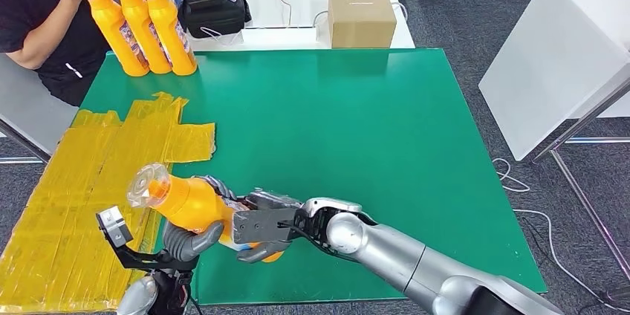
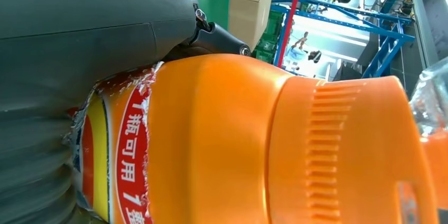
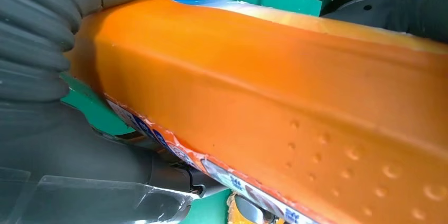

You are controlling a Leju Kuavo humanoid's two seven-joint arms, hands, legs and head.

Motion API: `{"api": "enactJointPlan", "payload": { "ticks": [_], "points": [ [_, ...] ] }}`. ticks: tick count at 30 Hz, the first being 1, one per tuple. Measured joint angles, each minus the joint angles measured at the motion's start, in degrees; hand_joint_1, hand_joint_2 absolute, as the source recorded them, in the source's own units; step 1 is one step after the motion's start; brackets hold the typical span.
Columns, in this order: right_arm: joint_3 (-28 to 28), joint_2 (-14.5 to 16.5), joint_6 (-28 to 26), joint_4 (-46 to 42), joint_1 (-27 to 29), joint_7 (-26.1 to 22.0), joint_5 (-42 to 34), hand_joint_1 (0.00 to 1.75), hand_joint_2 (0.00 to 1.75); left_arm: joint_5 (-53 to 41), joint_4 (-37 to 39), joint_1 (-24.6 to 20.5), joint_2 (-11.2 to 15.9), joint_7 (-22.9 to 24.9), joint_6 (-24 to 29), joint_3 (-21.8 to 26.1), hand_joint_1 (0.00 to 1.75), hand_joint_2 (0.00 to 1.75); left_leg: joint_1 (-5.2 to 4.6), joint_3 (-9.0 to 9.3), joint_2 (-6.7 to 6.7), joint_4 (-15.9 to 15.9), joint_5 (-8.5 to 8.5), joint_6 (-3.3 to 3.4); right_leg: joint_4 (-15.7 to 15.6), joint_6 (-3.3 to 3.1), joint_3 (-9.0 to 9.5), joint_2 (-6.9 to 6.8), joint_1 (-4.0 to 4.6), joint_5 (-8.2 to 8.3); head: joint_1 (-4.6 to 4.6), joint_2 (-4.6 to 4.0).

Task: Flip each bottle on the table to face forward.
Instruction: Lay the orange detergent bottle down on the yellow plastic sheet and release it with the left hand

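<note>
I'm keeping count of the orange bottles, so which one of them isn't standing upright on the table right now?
The orange bottle at the near edge, tilted and held off the green table by the left robot hand and right robot hand. The other three bottles stand upright at the far left corner.

One bottle (image 1: 186, 203) lies tilted at the near left of the worktop (image 1: 356, 122), between the left robot hand (image 1: 186, 244) and the right robot hand (image 1: 260, 229); three bottles (image 1: 145, 25) stand at the far left corner; a box (image 1: 361, 18) sits behind the worktop.
</note>
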Motion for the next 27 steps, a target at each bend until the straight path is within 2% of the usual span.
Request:
{"api": "enactJointPlan", "payload": {
  "ticks": [1, 2, 4, 5, 6, 8, 11, 14, 16, 20, 27],
  "points": [
    [0.1, 0.0, 0.0, 0.0, 0.0, 0.0, 0.0, 1.75, 1.75, 0.0, 0.0, 0.0, 0.0, 0.0, 0.0, 0.0, 1.75, 1.75, 0.00, 0.00, 0.00, 0.0, 0.00, 0.00, 0.0, 0.00, 0.00, 0.00, 0.00, 0.00, 0.00, 0.00],
    [0.1, 0.0, -0.1, 0.0, 0.0, 0.0, 0.0, 1.52, 1.75, 0.0, 0.0, 0.0, 0.0, 0.0, 0.0, 0.0, 1.75, 1.75, 0.00, 0.00, 0.00, 0.0, 0.00, 0.00, 0.0, 0.00, 0.00, 0.00, 0.00, 0.00, 0.00, 0.00],
    [0.2, 0.0, -0.4, 0.0, 0.0, -0.1, 0.0, 0.65, 1.75, 0.1, 0.0, 0.0, 0.0, -0.1, 0.0, 0.0, 1.75, 1.75, 0.00, 0.00, 0.00, 0.0, 0.00, 0.00, 0.0, 0.00, 0.00, 0.00, 0.00, 0.00, 0.00, 0.00],
    [0.3, 0.0, -0.8, 0.0, 0.1, -0.2, 0.1, 0.21, 1.31, 0.2, 0.0, 0.0, 0.0, -0.1, 0.0, 0.0, 1.75, 1.75, 0.00, 0.00, 0.00, 0.0, 0.00, 0.00, 0.0, 0.00, 0.00, 0.00, 0.00, 0.00, -0.01, 0.00],
    [0.3, 0.0, -1.4, 0.1, 0.3, -0.4, 0.3, 0.00, 0.87, 0.0, 0.0, 0.0, 0.0, -0.3, 0.1, 0.1, 1.75, 1.75, 0.00, 0.01, 0.00, 0.0, 0.00, 0.00, 0.0, 0.00, 0.00, 0.00, 0.00, 0.00, -0.01, 0.00],
    [0.2, 0.0, -3.5, 0.1, 1.0, -1.2, 1.0, 0.00, 0.00, -1.1, 0.0, 0.0, 0.0, -0.8, 0.9, 0.1, 1.75, 1.75, 0.00, 0.01, 0.00, 0.0, 0.00, 0.00, 0.0, 0.00, -0.01, 0.00, 0.00, 0.00, -0.01, 0.00],
    [-1.6, -0.4, -7.6, -0.5, 3.9, -3.2, 1.3, 0.00, 0.00, -6.5, -0.2, -0.2, 0.0, -1.7, 5.3, 0.5, 1.75, 1.75, 0.00, 0.02, -0.02, 0.0, 0.00, 0.00, 0.0, 0.00, -0.01, -0.01, 0.00, 0.00, 0.01, 0.00],
    [-5.9, -1.6, -10.9, -3.6, 9.1, -6.8, 1.1, 0.00, 0.00, -13.2, -0.6, -0.7, 0.4, -2.3, 10.7, 1.8, 1.75, 1.75, 0.00, -0.03, -0.09, 0.0, 0.00, 0.00, 0.0, 0.00, -0.03, -0.11, 0.00, -0.01, 0.02, 0.00],
    [-9.0, -2.5, -11.5, -6.5, 11.9, -8.7, 1.1, 0.00, 0.00, -15.3, -0.9, -0.9, 0.7, -2.2, 12.4, 2.8, 1.75, 1.75, 0.00, -0.05, -0.02, 0.0, -0.02, 0.00, 0.0, 0.00, -0.07, -0.07, 0.00, 0.00, 0.03, 0.00],
    [-12.6, -3.3, -11.6, -10.6, 14.6, -9.4, 1.5, 0.00, 0.00, -16.2, -0.8, -1.1, 1.3, -1.9, 13.0, 4.4, 1.75, 1.75, 0.00, -0.04, 0.11, 0.0, -0.02, 0.00, 0.0, 0.00, -0.14, 0.05, 0.00, 0.00, 0.00, 0.00],
    [-14.3, -3.6, -11.6, -12.9, 16.1, -9.4, 1.7, 0.00, 0.00, -16.4, -0.8, -1.1, 1.4, -1.9, 13.0, 5.0, 1.75, 1.75, 0.00, -0.04, 0.11, 0.0, -0.01, -0.01, 0.0, -0.01, -0.14, 0.05, 0.00, 0.00, 0.00, 0.00]
  ]
}}
